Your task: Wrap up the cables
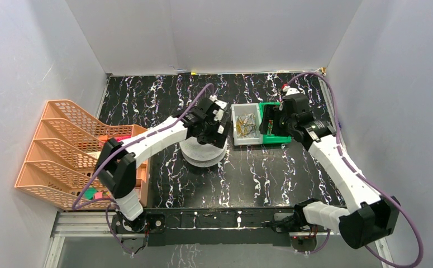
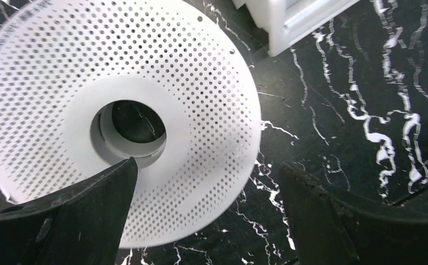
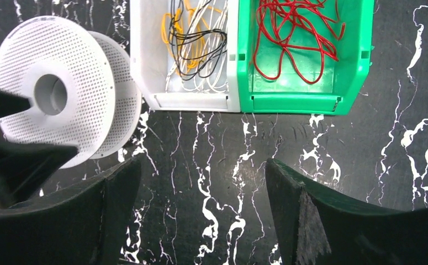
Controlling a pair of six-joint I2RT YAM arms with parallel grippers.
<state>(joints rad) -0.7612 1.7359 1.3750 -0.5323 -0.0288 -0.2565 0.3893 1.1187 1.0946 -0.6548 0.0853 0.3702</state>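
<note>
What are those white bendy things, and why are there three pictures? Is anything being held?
They are two robot arms with pinchers for hands. The big picture looks down from above. The other two come from little cameras on each wrist, so you see dark fingers at the bottom.

On the black marbled table sits a white spool full of tiny holes. Beside it is a white bin with yellow, black and white wires, and a green bin with the thin red cables.

The left gripper hangs over the spool, and the right gripper hangs in front of the bins. Both are open. Nothing is held.
</note>
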